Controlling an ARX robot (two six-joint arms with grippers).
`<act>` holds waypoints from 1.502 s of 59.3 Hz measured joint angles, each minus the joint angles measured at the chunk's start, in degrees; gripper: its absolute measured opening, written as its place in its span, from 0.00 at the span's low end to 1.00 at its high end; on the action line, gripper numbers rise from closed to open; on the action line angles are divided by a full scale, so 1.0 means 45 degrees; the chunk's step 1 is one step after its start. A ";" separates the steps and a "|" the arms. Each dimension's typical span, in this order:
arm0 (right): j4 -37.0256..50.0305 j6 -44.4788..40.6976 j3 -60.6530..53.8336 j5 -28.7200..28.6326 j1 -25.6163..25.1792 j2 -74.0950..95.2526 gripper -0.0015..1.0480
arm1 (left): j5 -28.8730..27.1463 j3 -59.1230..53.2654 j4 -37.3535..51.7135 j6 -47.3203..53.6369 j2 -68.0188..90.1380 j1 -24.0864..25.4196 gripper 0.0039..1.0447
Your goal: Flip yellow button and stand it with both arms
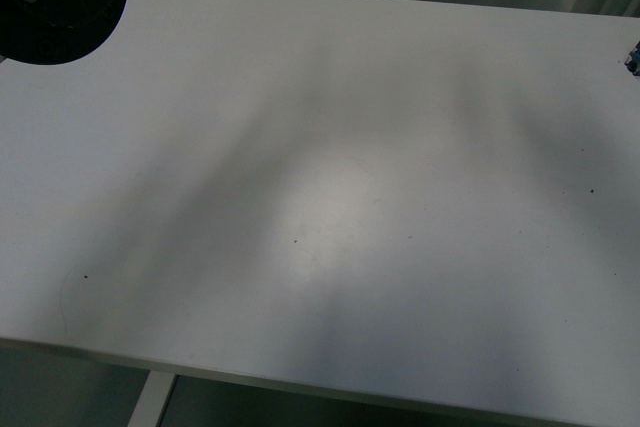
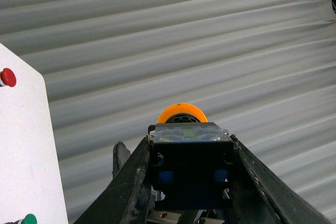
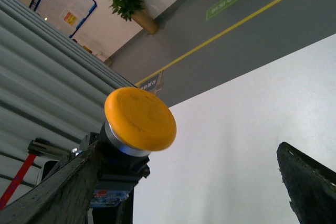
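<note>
The yellow button is held up in the air, off the bench. It has a round yellow-orange top, a short silver neck and a blocky black body. The body has a clear part and little blue bits. The left fingers are black and slim. They press on the black body, one on each side. The round top points away from the left wrist.

From the right wrist, the yellow top looks tilted and shows its flat face. The right fingers stand wide apart. One is just beside the button's body and the other is well apart from it.

A round black piece of the left arm shows over the far left corner of the bench.
</note>
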 joint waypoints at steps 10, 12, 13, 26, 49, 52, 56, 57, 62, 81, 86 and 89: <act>-0.0151 0.0379 0.0481 -0.0189 0.0019 0.0126 0.93 | -0.0005 0.0000 0.0000 0.0000 0.0000 0.0000 0.34; -0.0175 0.0384 0.0578 -0.0180 0.0053 0.0141 0.93 | -0.0005 0.0000 0.0000 0.0000 0.0000 0.0000 0.34; -0.0180 0.0393 0.0631 -0.0180 0.0073 0.0165 0.93 | 0.0000 0.0000 0.0000 0.0000 0.0005 0.0000 0.34; -0.0418 0.0447 0.1195 -0.0170 0.0510 0.0510 0.93 | 0.0000 0.0000 0.0000 0.0000 0.0000 0.0000 0.34; -0.0578 0.0471 0.2001 -0.0039 0.0753 0.1161 0.85 | -0.0005 0.0000 0.0000 0.0000 0.0000 0.0000 0.34; -0.0607 0.0471 0.2069 -0.0005 0.0753 0.1258 0.77 | -0.0019 0.0000 0.0000 -0.0005 0.0000 0.0000 0.34; -0.0685 0.0427 0.2176 0.0019 0.0753 0.1413 0.65 | -0.0034 0.0000 0.0000 -0.0010 0.0005 0.0000 0.34; -0.0690 0.0427 0.2195 0.0039 0.0753 0.1457 0.62 | -0.0034 0.0000 0.0000 -0.0010 0.0000 0.0000 0.34; -0.0690 0.0539 0.2331 0.0126 0.0758 0.1651 0.49 | -0.0117 0.0000 0.0000 -0.0068 0.0005 0.0015 0.34; -0.0894 0.0840 0.3220 0.0073 0.0855 0.2016 0.33 | -0.0058 0.0058 0.0005 -0.0355 0.0000 0.0034 0.55; -0.0899 0.0767 0.3322 0.0068 0.0874 0.2016 0.33 | -0.0015 0.0058 0.0005 -0.0306 0.0000 0.0019 0.69; -0.0908 0.0753 0.3342 0.0078 0.0869 0.2016 0.33 | -0.0019 0.0058 0.0005 -0.0291 0.0000 0.0019 0.78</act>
